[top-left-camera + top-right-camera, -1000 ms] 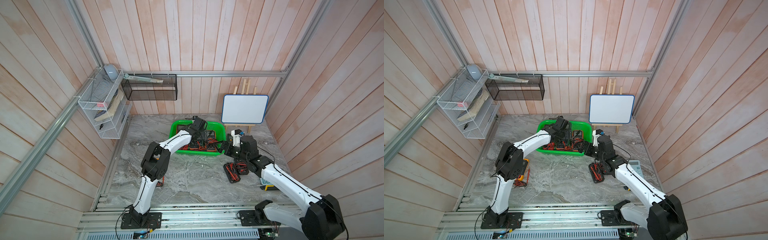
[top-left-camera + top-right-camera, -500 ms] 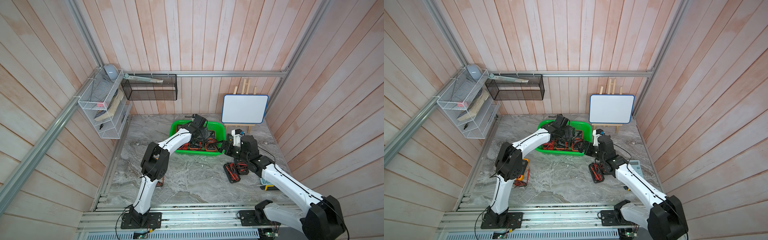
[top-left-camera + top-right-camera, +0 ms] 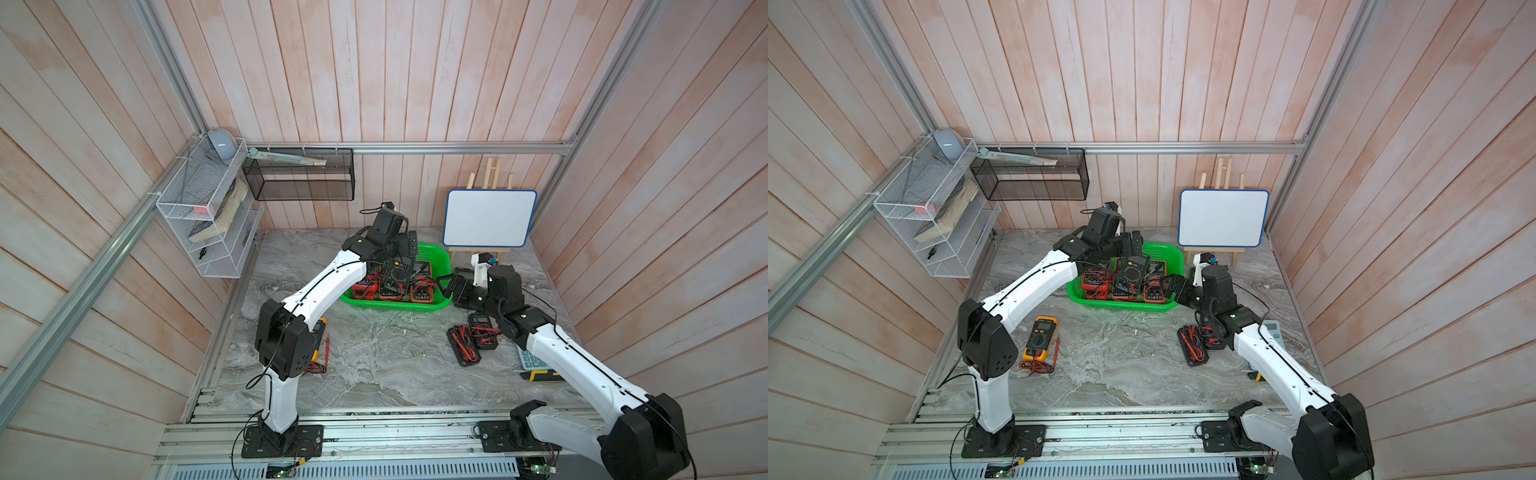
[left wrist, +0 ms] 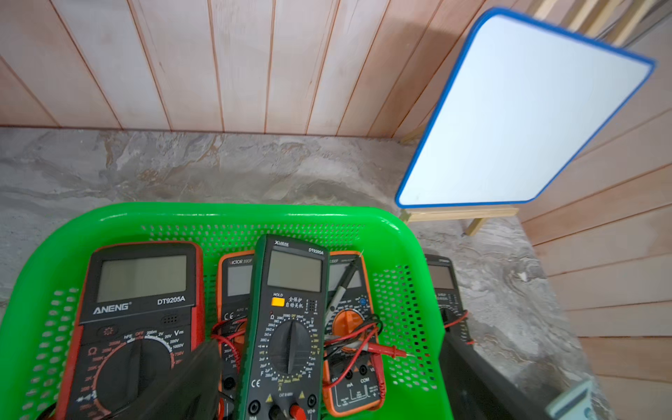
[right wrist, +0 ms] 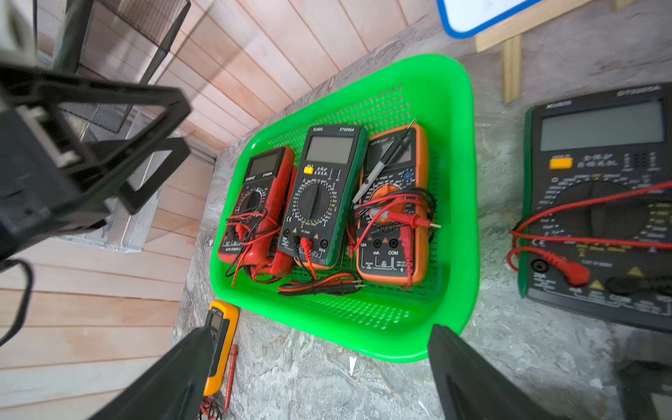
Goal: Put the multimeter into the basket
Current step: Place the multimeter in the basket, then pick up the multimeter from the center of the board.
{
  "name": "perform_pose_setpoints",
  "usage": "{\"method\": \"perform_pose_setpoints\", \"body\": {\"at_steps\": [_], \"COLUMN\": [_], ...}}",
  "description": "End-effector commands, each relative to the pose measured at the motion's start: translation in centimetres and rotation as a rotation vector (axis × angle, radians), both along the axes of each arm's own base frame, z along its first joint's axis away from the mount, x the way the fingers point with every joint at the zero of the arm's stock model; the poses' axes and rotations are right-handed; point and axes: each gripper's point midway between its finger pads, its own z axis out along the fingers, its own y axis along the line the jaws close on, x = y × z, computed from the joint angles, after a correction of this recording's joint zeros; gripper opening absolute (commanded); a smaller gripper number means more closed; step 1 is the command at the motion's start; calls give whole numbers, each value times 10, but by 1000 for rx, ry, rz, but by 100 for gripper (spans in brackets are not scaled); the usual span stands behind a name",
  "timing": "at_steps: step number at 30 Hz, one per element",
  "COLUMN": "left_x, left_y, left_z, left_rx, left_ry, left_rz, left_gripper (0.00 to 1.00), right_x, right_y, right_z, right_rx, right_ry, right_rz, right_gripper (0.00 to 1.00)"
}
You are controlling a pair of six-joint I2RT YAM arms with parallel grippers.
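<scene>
Green-cased multimeter (image 4: 287, 327) is in the basket (image 4: 218, 214), face up. It sits on top of the pile between a red multimeter (image 4: 138, 309) and an orange multimeter (image 5: 392, 225), overlapping a second orange one. Its red and black leads are plugged in and trail toward the basket's near wall. A black probe lies across the orange meter's screen, and loose red/black leads are tangled over all three.

Left hand (image 3: 405, 247) is above the far side of the basket. Its jaws are spread wide and empty, with one finger on either side of the green meter in the wrist view, not touching it.

Right hand (image 5: 320, 332) is well above the table, just beside the basket's right end and aimed at it. Its jaws are also spread, holding nothing. Can't tell whether its fingers touch the rim.

The basket sits on the marble surface (image 3: 374, 353), near the back wall. Still out on the surface:
- a yellow multimeter (image 3: 1040, 338) with leads, by the left arm
- three dark multimeters (image 3: 473, 340) with red leads, two under the right forearm and one just right of the basket
- a calculator (image 3: 1275, 332) behind that arm

A whiteboard on an easel (image 3: 488, 218) stands just right of the basket.
</scene>
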Motion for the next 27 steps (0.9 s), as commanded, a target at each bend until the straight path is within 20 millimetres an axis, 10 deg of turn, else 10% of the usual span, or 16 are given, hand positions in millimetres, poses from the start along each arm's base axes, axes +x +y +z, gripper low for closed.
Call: {"method": "perform_pose_setpoints", "body": {"at_steps": [1, 13, 27], "left_x": [-20, -98, -114], "left_y": [7, 53, 79], "left_z": [22, -6, -40], "left_rx": [-14, -62, -119], "left_ry": [-35, 6, 90], "left_rz": [-54, -113, -116], "left_gripper": [100, 100, 100], "right_x": [15, 54, 100], "right_y": [-25, -136, -124], "right_z": [4, -52, -126], "right_rx": [-29, -158, -340], "right_ry": [12, 195, 367], "right_rz": [-80, -347, -231], "right_gripper": [98, 98, 98]}}
